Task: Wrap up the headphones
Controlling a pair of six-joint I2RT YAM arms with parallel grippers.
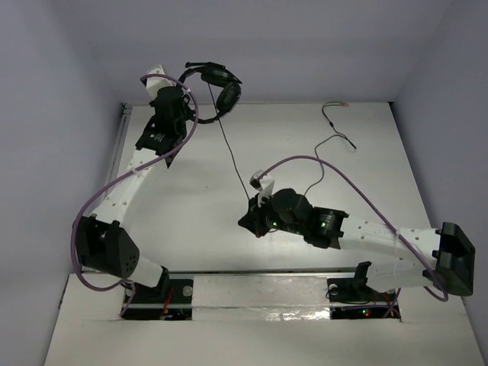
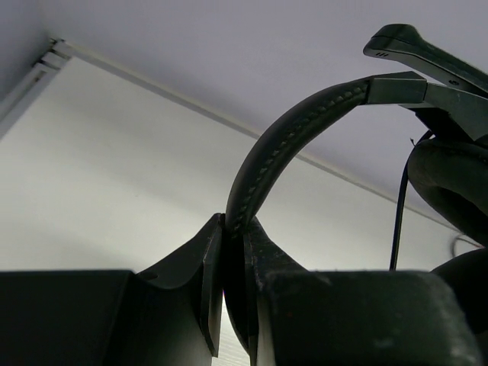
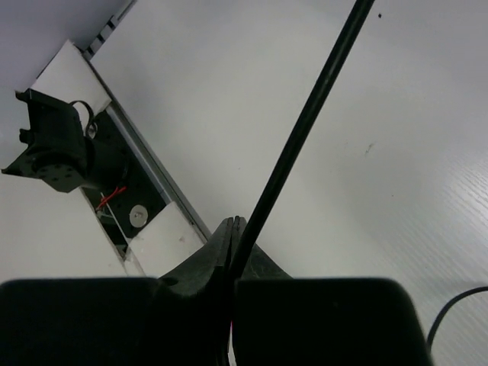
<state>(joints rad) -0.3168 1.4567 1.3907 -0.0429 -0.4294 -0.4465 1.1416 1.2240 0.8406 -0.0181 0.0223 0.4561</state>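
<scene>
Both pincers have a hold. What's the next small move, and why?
Probably swing the right pincer, shut on the cable, up toward the headphones for a first loop: the left pincer holds the headband aloft, and the cable runs straight between.

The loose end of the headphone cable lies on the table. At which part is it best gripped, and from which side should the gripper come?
Probably just behind the plug, on the short straight stretch near the far edge of the table. Come from straight above and close across the cable: it lies flat and thin, so a sideways approach would find little to pinch.
</scene>
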